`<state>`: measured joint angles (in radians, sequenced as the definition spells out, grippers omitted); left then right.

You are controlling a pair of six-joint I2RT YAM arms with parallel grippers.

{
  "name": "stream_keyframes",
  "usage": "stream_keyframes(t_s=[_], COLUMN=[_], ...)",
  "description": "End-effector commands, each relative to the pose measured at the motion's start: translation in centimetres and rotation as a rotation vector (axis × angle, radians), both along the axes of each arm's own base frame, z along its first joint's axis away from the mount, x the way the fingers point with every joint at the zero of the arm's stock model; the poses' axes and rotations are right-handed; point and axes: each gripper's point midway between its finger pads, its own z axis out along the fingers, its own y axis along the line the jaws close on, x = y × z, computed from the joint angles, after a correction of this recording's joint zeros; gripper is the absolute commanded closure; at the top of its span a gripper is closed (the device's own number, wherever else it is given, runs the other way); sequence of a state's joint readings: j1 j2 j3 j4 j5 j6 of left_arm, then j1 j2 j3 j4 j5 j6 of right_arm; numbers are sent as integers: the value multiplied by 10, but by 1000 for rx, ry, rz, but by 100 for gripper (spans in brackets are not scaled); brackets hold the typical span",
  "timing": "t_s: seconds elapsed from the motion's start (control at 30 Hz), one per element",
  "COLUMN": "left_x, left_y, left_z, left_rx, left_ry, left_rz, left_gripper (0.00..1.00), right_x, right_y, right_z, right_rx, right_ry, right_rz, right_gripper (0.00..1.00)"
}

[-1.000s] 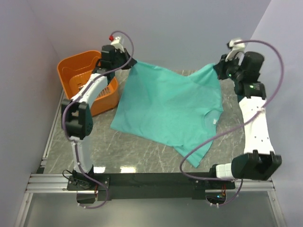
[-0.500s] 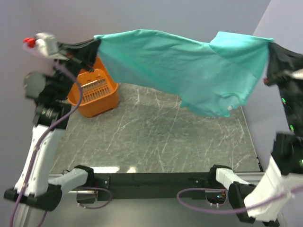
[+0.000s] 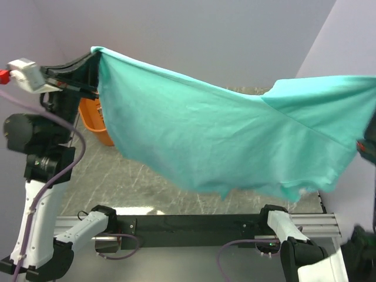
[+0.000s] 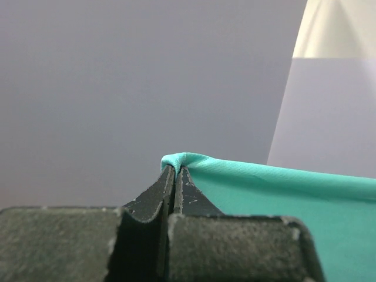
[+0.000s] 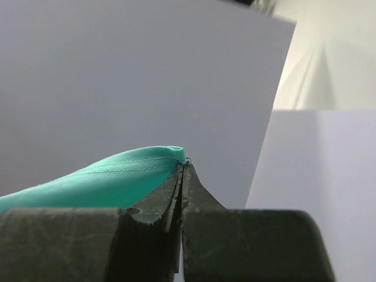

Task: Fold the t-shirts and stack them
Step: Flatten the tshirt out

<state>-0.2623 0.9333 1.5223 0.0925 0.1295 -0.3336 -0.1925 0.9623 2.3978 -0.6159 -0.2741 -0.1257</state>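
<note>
Marble table (image 3: 111,176), plain walls (image 3: 235,35): teal t-shirt (image 3: 223,141) stretched in the air between both arms.
Left gripper (image 4: 174,174) and right gripper (image 5: 183,169) each clamped tight on a cloth corner; spreading step, under way. Next: lay it flat on the table without bunching.

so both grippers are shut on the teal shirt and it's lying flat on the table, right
Not quite. The left gripper and right gripper are both shut on the t-shirt, but it is not lying flat on the table. It hangs spread out in the air between them, as the top external view shows.
</note>
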Motion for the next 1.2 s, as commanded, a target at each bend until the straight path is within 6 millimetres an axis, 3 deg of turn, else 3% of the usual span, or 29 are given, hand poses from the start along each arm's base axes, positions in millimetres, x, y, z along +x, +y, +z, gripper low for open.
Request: stream_keyframes(t_s=[0.0,0.07,0.1,0.17,0.2,0.27,0.3,0.33,0.37,0.43,0.47,0.5,0.53,0.57,0.6,0.63,0.67,0.7,0.73,0.77,0.8,0.83,0.87,0.9,0.93,0.97,1.0,1.07,1.17], left_x=[50,74,89,114,126,156,167,178,200,221,241,255,265,283,297,305,316,330,341,348,360,369,376,388,394,399,410,415,422], left_y=[-7,-20,-26,-39,-45,-57,-62,-66,-75,-85,-97,-102,-111,-122,-129,-135,-146,-151,-152,-153,-155,-156,-151,-153,-152,-151,-154,-155,-155], left_z=[-46,-79,-103,-136,-160,-199,-218,-231,-264,-283,-320,-319,-334,-375,-370,-385,-423,-411,-441,-445,-432,-453,-459,-441,-445,-468,-450,-468,-470], left_rx=[27,41,48,64,83,98,111,122,142,164,189,189,212,252,255,280,317,310,325,324,314,328,328,312,310,325,301,307,294], left_ry=[133,198,249,315,364,441,478,501,570,600,674,672,705,780,768,797,859,836,889,891,861,890,911,878,886,936,895,931,921], left_rz=[37,-5,-16,-55,-65,-79,-82,-79,-71,-59,-60,-48,-41,-36,-21,-25,-40,-34,-8,0,16,28,67,81,99,109,110,113,115], left_gripper=[100,100,100,100,100,100,100,100,100,100,100,100,100,100,100,100,100,100,100,100,100,100,100,100,100,100,100,100,100], right_x=[106,126,160,185,216,246,267,282,294,323,336,346,365,376,388,406,415,425,437,443,452,460,465,473,479,484,489,493,497], right_y=[-23,-19,-23,-21,-22,-25,-29,-32,-35,-43,-46,-48,-56,-59,-62,-69,-71,-75,-79,-84,-87,-91,-92,-97,-99,-101,-102,-103,-104], right_z=[-56,-76,-112,-140,-186,-220,-265,-288,-296,-357,-366,-387,-418,-431,-435,-468,-480,-480,-506,-515,-514,-533,-539,-538,-555,-559,-558,-570,-569], right_rx=[42,14,22,1,20,33,62,79,82,128,137,149,180,191,190,211,217,221,231,240,240,245,245,246,253,256,256,260,259], right_ry=[269,310,412,460,570,623,712,750,734,836,832,873,945,966,971,1046,1074,1077,1133,1150,1148,1185,1198,1195,1229,1236,1238,1263,1259], right_rz=[-19,16,30,62,98,121,127,128,129,119,116,111,88,81,72,50,40,25,15,-9,-21,-32,-41,-57,-68,-71,-74,-77,-73], right_gripper=[100,100,100,100,100,100,100,100,100,100,100,100,100,100,100,100,100,100,100,100,100,100,100,100,100,100,100,100,100])
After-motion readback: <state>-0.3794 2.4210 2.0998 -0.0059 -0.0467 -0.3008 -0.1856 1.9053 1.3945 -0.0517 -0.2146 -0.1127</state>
